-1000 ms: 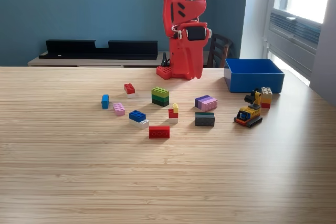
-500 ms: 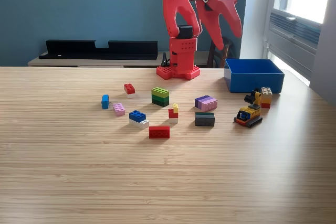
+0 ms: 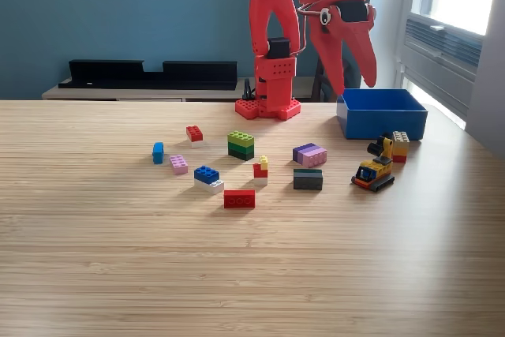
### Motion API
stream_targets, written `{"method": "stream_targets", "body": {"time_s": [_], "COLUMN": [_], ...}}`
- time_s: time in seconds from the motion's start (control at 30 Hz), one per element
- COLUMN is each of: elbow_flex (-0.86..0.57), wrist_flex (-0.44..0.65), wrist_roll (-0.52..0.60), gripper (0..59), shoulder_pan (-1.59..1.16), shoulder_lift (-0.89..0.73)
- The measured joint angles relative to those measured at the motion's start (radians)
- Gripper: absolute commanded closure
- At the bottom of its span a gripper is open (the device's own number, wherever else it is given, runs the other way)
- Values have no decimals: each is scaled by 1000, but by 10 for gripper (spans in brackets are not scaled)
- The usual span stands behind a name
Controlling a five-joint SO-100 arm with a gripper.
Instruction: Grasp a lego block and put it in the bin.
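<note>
Several lego blocks lie across the middle of the table in the exterior view: a small red one (image 3: pixel 194 133), a blue one (image 3: pixel 158 151), a pink one (image 3: pixel 179 164), a blue-and-white one (image 3: pixel 208 178), a red brick (image 3: pixel 239 199), a green stack (image 3: pixel 241 144), a purple block (image 3: pixel 309 154) and a dark grey one (image 3: pixel 308 179). The blue bin (image 3: pixel 383 122) stands at the back right. My red gripper (image 3: pixel 357 91) hangs high, pointing down beside the bin's left end. Its fingers are spread open and hold nothing.
A yellow toy excavator (image 3: pixel 375 165) and a tan-topped block (image 3: pixel 400 146) sit just in front of the bin. The arm's red base (image 3: pixel 268 108) is bolted at the table's back edge. A black shelf unit (image 3: pixel 150 73) runs behind the table, and a window is at the right.
The arm has unfolded from a tucked pose. Its gripper swung out and up toward the exterior view's right, near the bin. No block has moved.
</note>
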Motion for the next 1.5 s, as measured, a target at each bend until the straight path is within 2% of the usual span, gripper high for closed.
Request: {"method": "stream_targets", "body": {"time_s": [0.23,0.73,1.5], "elbow_flex": [-123,-216,-413], "wrist_flex": [44,46,67], "wrist_roll": [-8,-71,-135], "gripper": [241,232,262], "shoulder_pan": [0,-32,-46], "shoulder_lift": [-115,-379,-778]}}
